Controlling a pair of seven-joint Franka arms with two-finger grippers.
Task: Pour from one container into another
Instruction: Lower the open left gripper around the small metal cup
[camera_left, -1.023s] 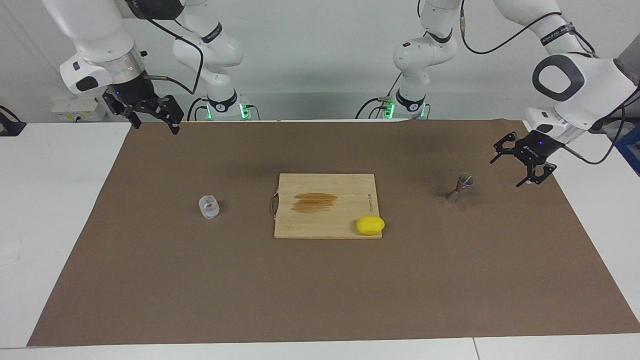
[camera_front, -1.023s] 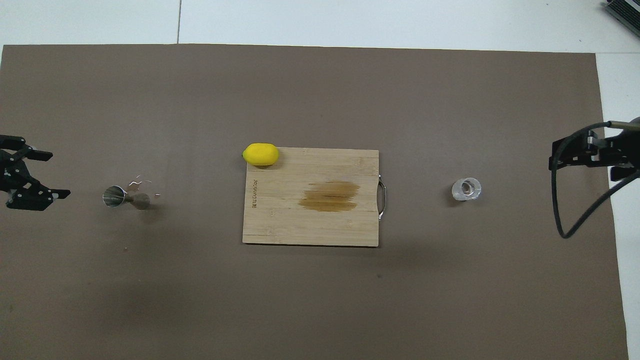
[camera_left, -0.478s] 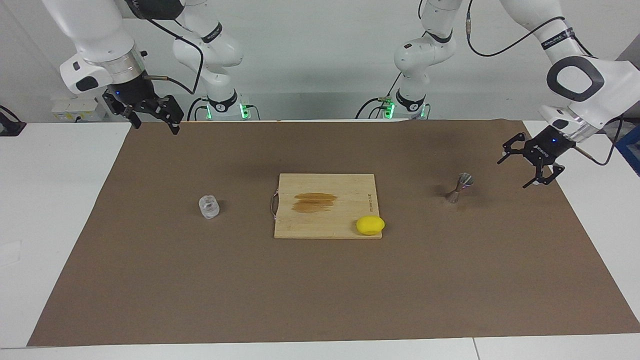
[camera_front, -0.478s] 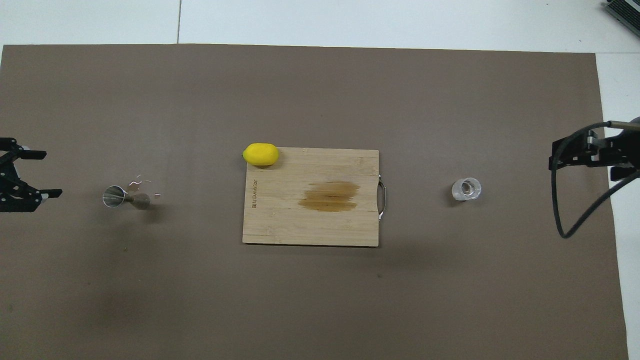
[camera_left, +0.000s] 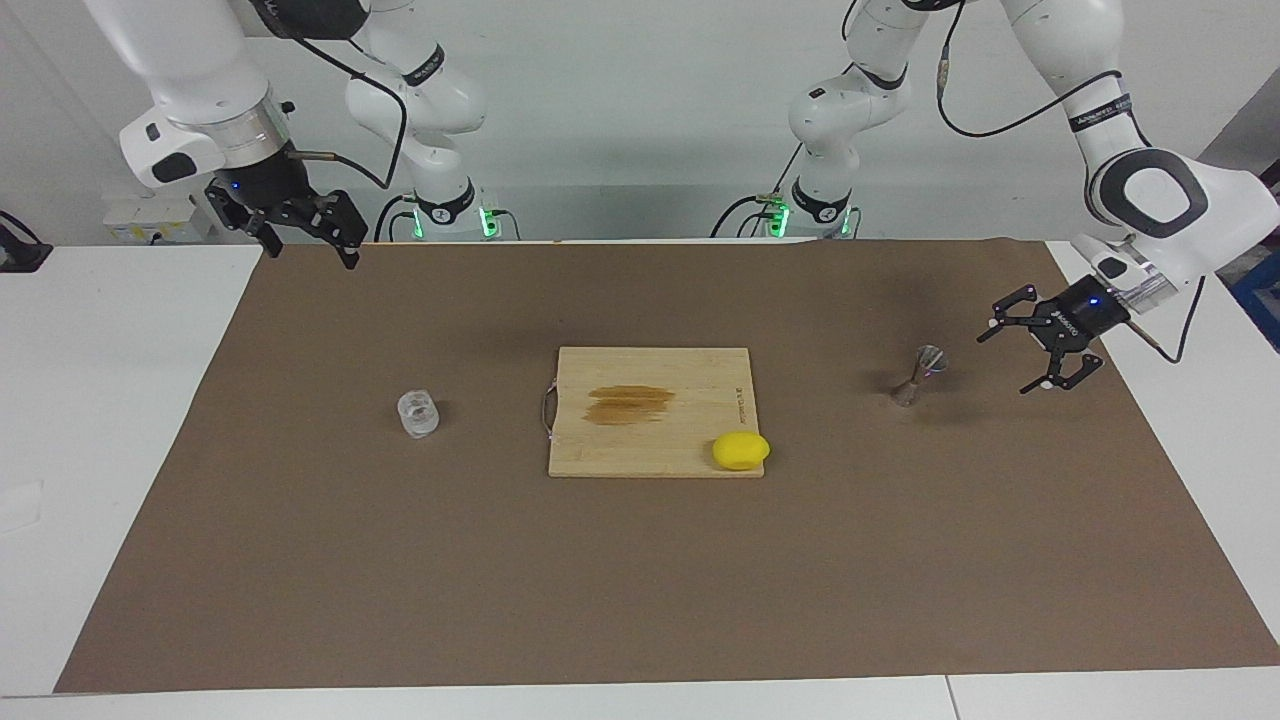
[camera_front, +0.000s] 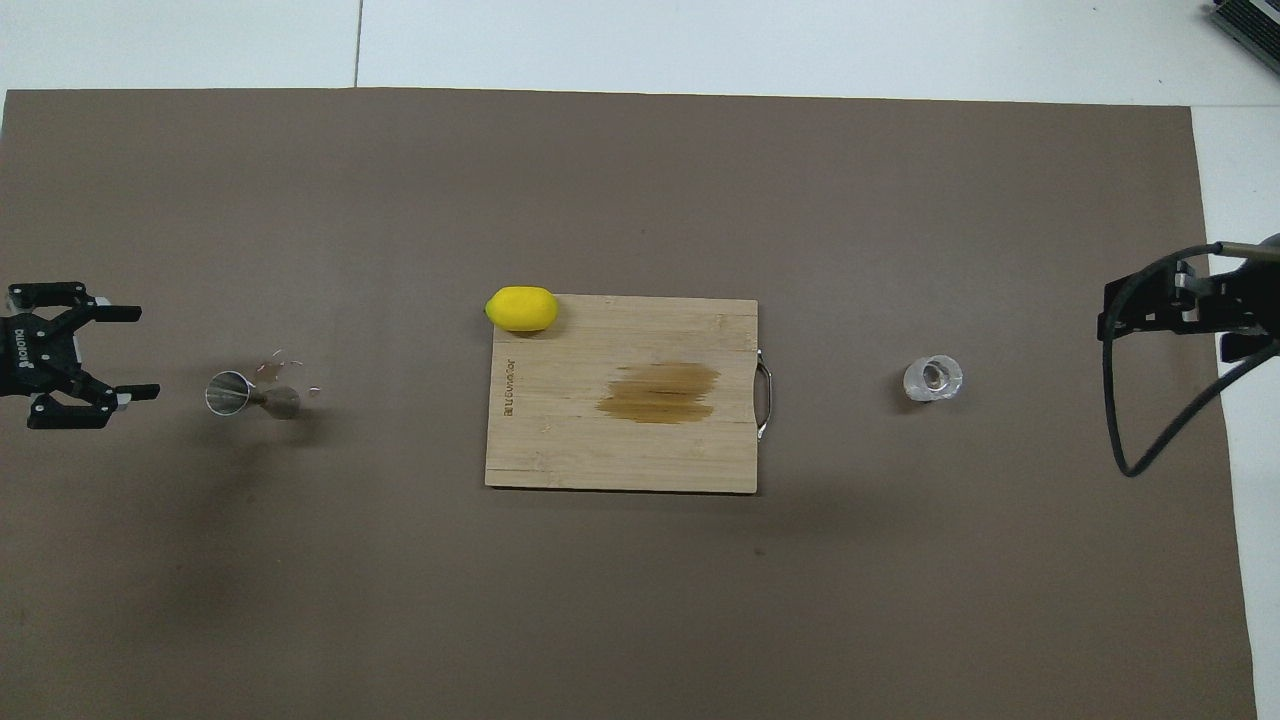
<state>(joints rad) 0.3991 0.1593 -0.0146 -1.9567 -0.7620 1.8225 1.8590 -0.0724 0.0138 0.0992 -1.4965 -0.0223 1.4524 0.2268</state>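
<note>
Glass cup (camera_left: 418, 413) sits upright on the brown mat (camera_left: 640, 600), mouth up, toward the right arm's end of the table (camera_left: 110, 420), well apart from everything else. Squat as it is, its axis runs straight up, and the overhead view looks right down into its open rim. Whether there is anything in it I cannot tell.

Metal jigger (camera_left: 918, 374) stands toward the left arm's end, its long axis running cone to cone through the narrow waist. It reads as leaning in both views, though how much of that is real tilt I cannot say.

Left tool (camera_left: 1037, 347) is well above the table, to the side of the jigger, toward the mat's edge, fingers spread wide and holding nothing, mouth turned toward the jigger. Right tool (camera_left: 300, 232) hangs high over the mat's corner by its own base, waiting; its fingers look parted, and it is empty too.

Between the two vessels lies the cutting board (camera_left: 650, 412), a brown stain on it and a lemon (camera_left: 741, 450) on its corner.

Now the risks, as I judge them. That jigger is narrow-waisted and top-heavy, so a finger clipping one cone on the way in could tip it. The cup's smooth, thick walls may slip in a shallow pinch. And the jigger's small mouth leaves little margin, so a fast or off-centre tilt would spill onto the mat.
</note>
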